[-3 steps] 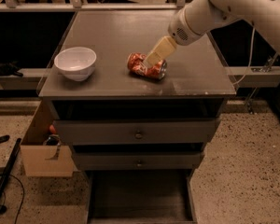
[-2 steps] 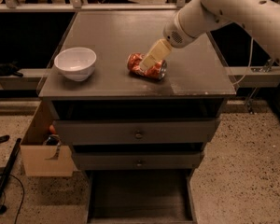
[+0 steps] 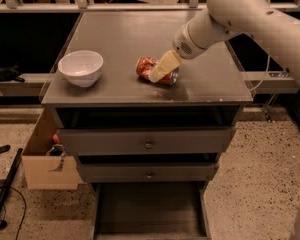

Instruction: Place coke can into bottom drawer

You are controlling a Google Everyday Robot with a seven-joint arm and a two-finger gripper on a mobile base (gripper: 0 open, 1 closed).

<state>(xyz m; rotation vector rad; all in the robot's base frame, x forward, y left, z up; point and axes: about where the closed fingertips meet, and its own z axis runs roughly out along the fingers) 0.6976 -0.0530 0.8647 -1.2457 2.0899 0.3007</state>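
The coke can (image 3: 146,67) lies on its side on the grey cabinet top (image 3: 130,34), right of centre near the front edge. It is red-orange with a silver end. My gripper (image 3: 160,68) comes down at a slant from the upper right on the white arm (image 3: 240,14). It overlaps the can's right half and hides part of it. The bottom drawer (image 3: 150,211) is pulled open below, and its dark floor shows nothing in it.
A white bowl (image 3: 81,67) stands at the left of the cabinet top. Two upper drawers (image 3: 148,144) with small knobs are shut. An open cardboard box (image 3: 45,166) sits on the floor left of the cabinet. A dark pole (image 3: 5,194) lies at the far left.
My gripper has moved down and to the left, closer onto the can. The can, bowl and drawers have not moved.
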